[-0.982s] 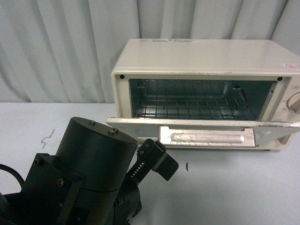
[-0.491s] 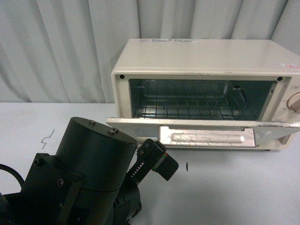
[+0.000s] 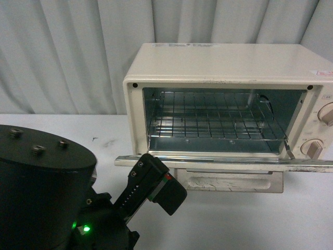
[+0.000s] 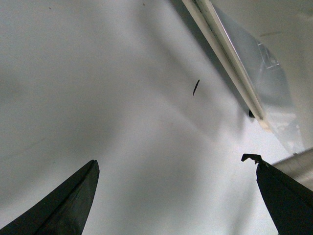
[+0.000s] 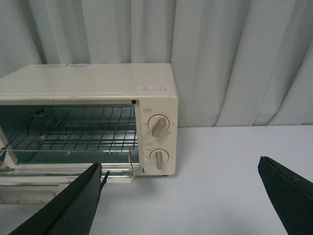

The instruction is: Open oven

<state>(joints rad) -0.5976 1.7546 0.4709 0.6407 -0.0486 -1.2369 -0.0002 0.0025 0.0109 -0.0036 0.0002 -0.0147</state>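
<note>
Front view: on the desk (image 3: 250,221), the oven (image 3: 218,65) sits at one o'clock, its door (image 3: 223,162) only partly lowered, so opening looks unfinished. My left hand (image 4: 171,161), released and empty at seven o'clock, must still get the door down the rest of the way before backing clear, I judge.

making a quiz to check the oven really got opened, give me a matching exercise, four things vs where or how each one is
Things:
1 oven door
2 wire rack
3 knobs
4 left gripper

States:
a inside the oven
b folded partly down, still tilted
c jaws open above the table
d on the front, right of the opening

Pairs: 1-b, 2-a, 3-d, 4-c
</note>
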